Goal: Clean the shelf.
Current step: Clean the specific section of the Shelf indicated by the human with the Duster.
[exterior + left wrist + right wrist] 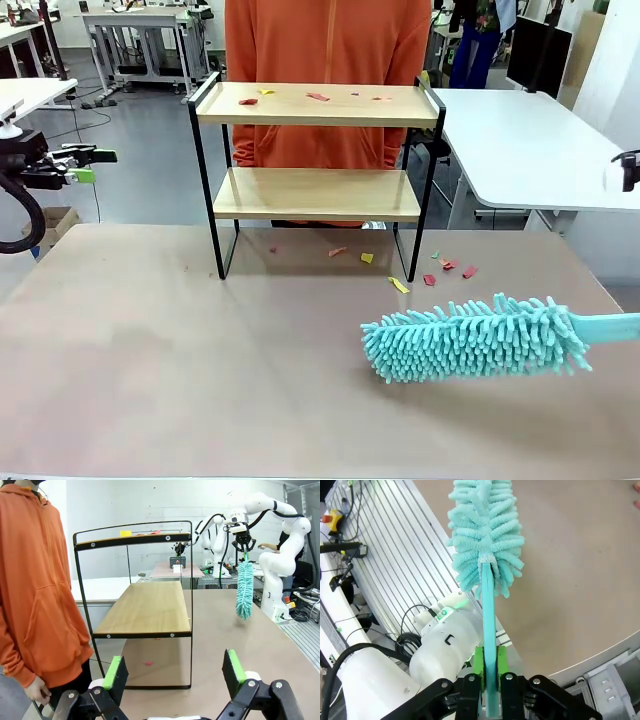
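While it stands on the brown table [150, 350], the shelf [316, 193] lies straight ahead of the left claw [173, 662], seen end-on beyond the fingers and well apart from them. Small red and yellow paper scraps [318, 97] lie on its top board. Further table scraps [447, 265] lie by the shelf's foot on the right claw's side. The left claw is spread wide, its green pads [114, 672] far apart with nothing between them, and it is held out past the shelf's end. The right claw [490, 662] is pinched on the flat handle of a turquoise fluffy duster [475, 338], which runs straight out from its fingers. The duster's head is low over the table in front of the shelf, apart from it; whether it touches the table I cannot tell. Beyond the shelf, on the side away from both claws, a person in an orange hoodie [325, 40] stands close behind it.
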Controlling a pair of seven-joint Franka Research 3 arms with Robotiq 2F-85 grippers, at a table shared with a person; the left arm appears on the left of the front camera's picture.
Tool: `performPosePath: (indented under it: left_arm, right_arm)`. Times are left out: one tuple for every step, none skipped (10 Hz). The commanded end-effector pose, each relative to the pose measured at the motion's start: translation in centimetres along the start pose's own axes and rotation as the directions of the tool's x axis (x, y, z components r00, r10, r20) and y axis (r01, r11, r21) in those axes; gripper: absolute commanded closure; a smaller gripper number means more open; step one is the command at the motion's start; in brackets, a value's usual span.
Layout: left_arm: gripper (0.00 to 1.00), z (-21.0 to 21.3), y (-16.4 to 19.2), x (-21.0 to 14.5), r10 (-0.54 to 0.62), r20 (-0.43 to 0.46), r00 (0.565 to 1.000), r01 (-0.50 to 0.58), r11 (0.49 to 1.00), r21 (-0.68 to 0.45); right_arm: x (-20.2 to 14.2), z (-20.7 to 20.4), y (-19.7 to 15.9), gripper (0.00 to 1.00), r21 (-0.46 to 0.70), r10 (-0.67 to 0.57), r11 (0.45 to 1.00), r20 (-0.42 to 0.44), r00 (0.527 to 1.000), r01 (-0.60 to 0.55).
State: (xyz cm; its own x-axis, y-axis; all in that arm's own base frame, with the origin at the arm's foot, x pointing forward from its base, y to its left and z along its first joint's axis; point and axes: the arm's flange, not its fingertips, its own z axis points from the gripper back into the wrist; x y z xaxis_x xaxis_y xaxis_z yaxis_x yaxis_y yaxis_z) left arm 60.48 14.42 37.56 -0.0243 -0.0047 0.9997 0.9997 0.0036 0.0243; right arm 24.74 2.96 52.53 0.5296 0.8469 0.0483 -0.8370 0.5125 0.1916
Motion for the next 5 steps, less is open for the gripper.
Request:
performPosePath:
  left_arm:
    - [0.0,-0.14,-0.14,0.24,-0.016,-0.003,1.0,0.016,1.0,0.002]
    - [0.0,-0.14,-0.14,0.24,-0.016,-0.003,1.0,0.016,1.0,0.002]
    - [0.0,-0.14,-0.14,0.24,-0.016,-0.003,1.0,0.016,1.0,0.002]
    - [0.0,-0.14,-0.14,0.24,-0.016,-0.003,1.0,0.016,1.0,0.002]
    - [0.0,-0.14,-0.14,0.24,-0.016,-0.003,1.0,0.016,1.0,0.002]
  right_arm:
    - [0.41,0.02,-0.03,0.87,-0.008,0.014,1.0,0.008,1.0,-0.013]
    - [0.41,0.02,-0.03,0.87,-0.008,0.014,1.0,0.008,1.0,-0.013]
    - [0.41,0.02,-0.03,0.87,-0.008,0.014,1.0,0.008,1.0,-0.013]
    - [0.41,0.02,-0.03,0.87,-0.008,0.014,1.0,0.008,1.0,-0.013]
    - [0.41,0.02,-0.03,0.87,-0.008,0.014,1.0,0.008,1.0,-0.013]
